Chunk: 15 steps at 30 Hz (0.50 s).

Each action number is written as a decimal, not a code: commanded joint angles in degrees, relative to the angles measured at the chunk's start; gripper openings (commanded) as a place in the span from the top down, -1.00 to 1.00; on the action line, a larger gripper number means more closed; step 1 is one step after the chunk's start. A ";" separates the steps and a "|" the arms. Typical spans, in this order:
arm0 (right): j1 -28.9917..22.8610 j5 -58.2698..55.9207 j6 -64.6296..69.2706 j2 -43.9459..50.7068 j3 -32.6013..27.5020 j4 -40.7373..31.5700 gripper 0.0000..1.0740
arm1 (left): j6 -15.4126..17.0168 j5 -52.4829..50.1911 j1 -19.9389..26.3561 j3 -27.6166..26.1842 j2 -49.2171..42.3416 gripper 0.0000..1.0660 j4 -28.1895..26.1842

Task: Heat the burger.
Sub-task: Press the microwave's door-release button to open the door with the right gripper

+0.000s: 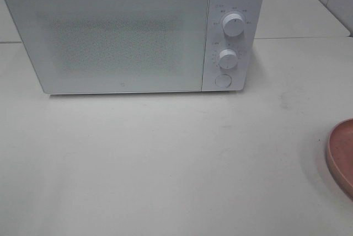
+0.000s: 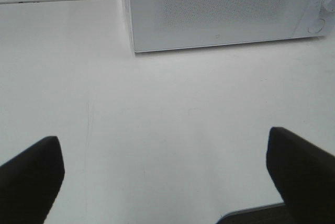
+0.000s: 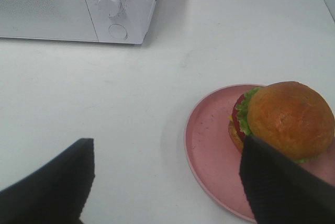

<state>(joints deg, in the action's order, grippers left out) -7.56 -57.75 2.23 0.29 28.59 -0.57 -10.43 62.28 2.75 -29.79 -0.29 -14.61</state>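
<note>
- Exterior high view: one white box-shaped microwave oven (image 1: 110,37) at the back of the pale table (image 1: 165,164), door shut. Only the rim of a round pink plate (image 1: 343,159) peeking in at the right edge.
- Right wrist view: the tall burger with shiny brown bun, green lettuce and red tomato (image 3: 285,119), sitting on that pink plate. Off to the right of the microwave and well apart from it.
- Right gripper (image 3: 167,145): black fingers spread wide, holding nothing. One finger (image 3: 277,182) in front of the burger's lower edge. Touching the bun or just hanging before it? Hard to tell from here.
- Left gripper (image 2: 163,148): spread as wide as can be, empty, over bare table in front of the microwave.
- Step in hand, as a guess: getting hold of the burger, with the door not yet opened.
- To do it well: open the door first with the left gripper.
- Then shift the right gripper sideways to put the burger in the middle of the gap.
- Go down low and grab around the whole stack, not only the top bun.
- Squeeze softly, then lift straight up without tipping the layers.
- Count: one microwave, one plate, one burger, two grippers.
- On the microwave front: two round white knobs, an upper knob (image 1: 234,25) and a lower knob (image 1: 227,58), plus one round button (image 1: 223,80) below them.
</note>
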 commanded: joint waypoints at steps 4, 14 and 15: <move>0.00 0.74 -0.11 1.55 -0.11 0.11 -0.40 | 0.29 -0.86 -0.17 0.23 -1.43 -0.83 -0.23; 0.00 0.74 -0.11 1.55 -0.11 0.11 -0.40 | 0.29 -0.86 -0.17 0.23 -1.43 -0.83 -0.23; 0.00 0.74 -0.17 1.49 -0.11 0.11 -0.40 | 0.29 -0.86 -0.17 0.23 -1.43 -0.83 -0.23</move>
<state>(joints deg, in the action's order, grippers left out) -7.56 -57.75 2.23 0.29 28.59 -0.57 -10.43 62.28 2.75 -29.79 -0.29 -14.61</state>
